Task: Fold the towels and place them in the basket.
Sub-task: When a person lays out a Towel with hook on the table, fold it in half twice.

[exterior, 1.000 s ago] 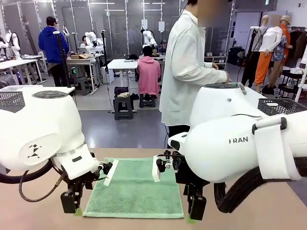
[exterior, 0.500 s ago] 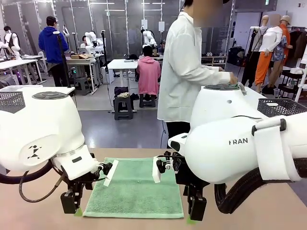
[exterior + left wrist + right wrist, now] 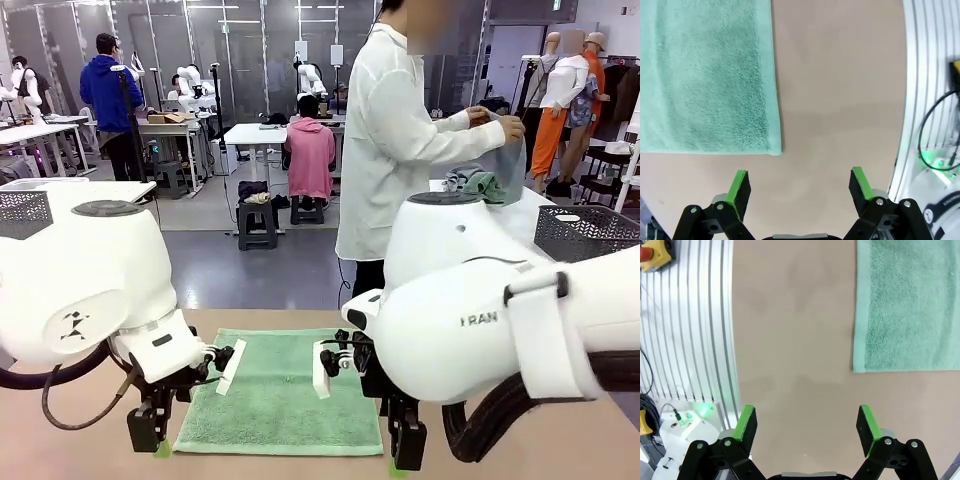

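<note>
**Mint towel flat — both grippers staged at its near corners**

Mint green rectangular terry-cloth towel [image 3: 280,395] spread flat and unfolded on tan tabletop [image 3: 840,100]; laid square, presumably so both near corners can be taken at once. Left gripper [image 3: 800,182] just off the towel's near left corner, over bare table; jaws wide, nothing between the green pads. Right gripper [image 3: 804,420] mirrored just off the towel's near right corner, equally wide, empty. Fingers aimed down at the table, likely staged for a corner pinch. Folding not yet begun.

Dark grey rectangular mesh basket [image 3: 590,225] well apart from the towel, far right, beyond the right arm. Person's hands [image 3: 512,128] past the towel's far edge, holding up grey-blue cloth [image 3: 510,165] — probably the second towel.

Next, by judgement: descend onto the corners. Risk of catching only the hem.
</note>
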Controlling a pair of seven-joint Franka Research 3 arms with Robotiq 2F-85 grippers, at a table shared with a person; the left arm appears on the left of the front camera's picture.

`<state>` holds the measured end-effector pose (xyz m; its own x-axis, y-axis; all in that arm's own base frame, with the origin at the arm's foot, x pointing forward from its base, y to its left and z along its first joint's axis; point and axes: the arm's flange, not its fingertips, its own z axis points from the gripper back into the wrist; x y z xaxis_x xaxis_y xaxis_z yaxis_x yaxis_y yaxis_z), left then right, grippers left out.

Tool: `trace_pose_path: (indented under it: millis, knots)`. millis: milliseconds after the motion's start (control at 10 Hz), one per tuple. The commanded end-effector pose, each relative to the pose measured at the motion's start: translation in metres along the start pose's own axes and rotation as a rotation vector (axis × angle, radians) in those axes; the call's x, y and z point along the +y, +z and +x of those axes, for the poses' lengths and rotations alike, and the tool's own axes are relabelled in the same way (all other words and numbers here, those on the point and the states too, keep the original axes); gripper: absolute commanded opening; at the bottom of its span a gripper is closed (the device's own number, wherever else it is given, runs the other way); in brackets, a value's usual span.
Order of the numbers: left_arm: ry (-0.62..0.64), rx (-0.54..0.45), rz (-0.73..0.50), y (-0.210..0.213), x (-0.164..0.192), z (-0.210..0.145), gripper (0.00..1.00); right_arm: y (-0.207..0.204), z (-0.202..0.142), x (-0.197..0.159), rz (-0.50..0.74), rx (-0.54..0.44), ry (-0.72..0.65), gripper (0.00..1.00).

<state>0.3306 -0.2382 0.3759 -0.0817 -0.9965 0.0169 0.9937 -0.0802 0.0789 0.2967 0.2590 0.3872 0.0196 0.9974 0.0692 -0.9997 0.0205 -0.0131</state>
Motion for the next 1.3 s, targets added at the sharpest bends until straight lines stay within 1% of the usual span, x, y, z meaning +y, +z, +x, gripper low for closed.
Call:
trace_pose_path:
  millis: [0,300,600,800,1200]
  knots:
    - [0.022,-0.019,0.013,-0.029,0.003,0.000,1.00,-0.034,0.000,-0.006,-0.029,0.008,-0.010,1.00]
    - [0.022,-0.029,0.039,-0.053,0.010,0.003,1.00,-0.066,0.007,-0.020,-0.044,0.001,-0.038,1.00]
    - [0.036,-0.019,0.027,-0.066,0.013,-0.002,1.00,-0.081,0.004,-0.029,-0.074,0.000,-0.038,1.00]
    - [0.025,-0.032,0.029,-0.069,0.015,-0.009,1.00,-0.088,0.003,-0.035,-0.075,0.018,-0.038,1.00]
    - [0.029,-0.031,0.007,-0.076,0.024,-0.017,1.00,-0.092,0.010,-0.045,-0.055,0.058,-0.031,1.00]
